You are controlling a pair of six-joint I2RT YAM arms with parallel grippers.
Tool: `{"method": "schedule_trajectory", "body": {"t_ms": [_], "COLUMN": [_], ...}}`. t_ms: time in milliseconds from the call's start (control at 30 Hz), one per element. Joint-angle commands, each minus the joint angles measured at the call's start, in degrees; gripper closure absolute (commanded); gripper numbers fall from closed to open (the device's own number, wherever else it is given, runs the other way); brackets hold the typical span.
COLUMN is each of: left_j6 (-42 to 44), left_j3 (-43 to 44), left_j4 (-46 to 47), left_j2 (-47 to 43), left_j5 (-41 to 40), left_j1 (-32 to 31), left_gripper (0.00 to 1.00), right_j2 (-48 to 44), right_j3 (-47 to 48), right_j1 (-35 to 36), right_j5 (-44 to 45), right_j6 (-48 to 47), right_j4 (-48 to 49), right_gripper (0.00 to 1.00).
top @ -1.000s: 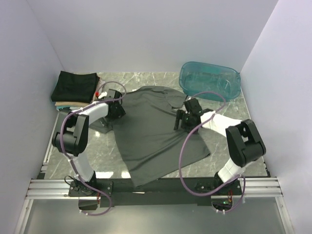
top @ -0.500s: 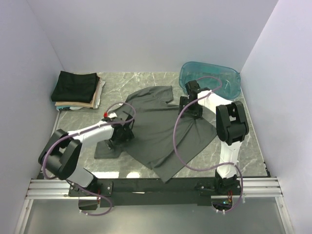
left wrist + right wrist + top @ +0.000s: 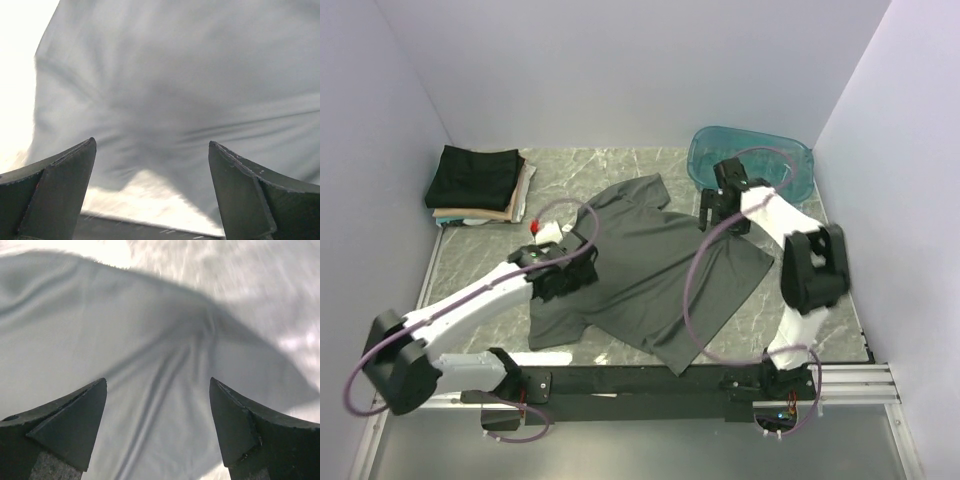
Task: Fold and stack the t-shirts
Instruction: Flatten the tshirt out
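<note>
Marble table (image 3: pixel 620 165), white walls all round, and we're partway through this one. Over in the far left corner sits the stack (image 3: pixel 475 180): a black shirt folded on top, tan and cream edges showing beneath it. That much we'd call done.

Centre stage is the grey shirt (image 3: pixel 660 275), spread open and lying askew across the middle of the table, mostly flat, with a few creases fanning out (plain enough in both wrist views). We see no fold in it yet.

Left gripper (image 3: pixel 565 275) is over the shirt's left side, jaws wide apart, nothing between them but cloth below. Right gripper (image 3: pixel 718 208) is at the shirt's far right edge, just beside the teal tub (image 3: pixel 750 160), jaws likewise parted and holding nothing.

So by our reckoning, what's left for this shirt is everything: fold it, then carry it over to the stack. Whether more shirts wait in the tub, we can't tell from here.
</note>
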Motion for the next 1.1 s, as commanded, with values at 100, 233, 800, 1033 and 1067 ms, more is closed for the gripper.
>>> {"method": "schedule_trajectory", "body": {"t_ms": [100,233,800,1033,1067], "left_j6": [11.52,16.73,19.91,18.94,18.15], "left_j3": [8.22,17.09,36.37,32.59,32.06], "left_j4": [16.04,19.93,16.59,15.72,14.67], "left_j2": [0.68,13.91,47.88,48.77,48.68], "left_j5": [-4.27,-1.82,0.39,1.79,1.36], "left_j1": [3.62,7.31,19.09,24.45,24.81], "left_gripper": [0.0,0.01,0.01,0.01,0.01], "right_j2": [-22.81,-30.63,-14.22,-4.2,-3.15], "right_j3": [-20.35,-32.74,-27.77,-16.88,-15.21], "right_j1": [0.59,0.5,-1.61,-1.7,-1.7], "right_j5": [-3.08,-7.32,2.7,4.36,5.24], "right_j6": [8.6,10.98,6.06,1.23,0.79], "right_j4": [10.16,13.0,8.88,4.39,3.78], "right_gripper": [0.1,0.1,0.08,0.07,0.07]}}
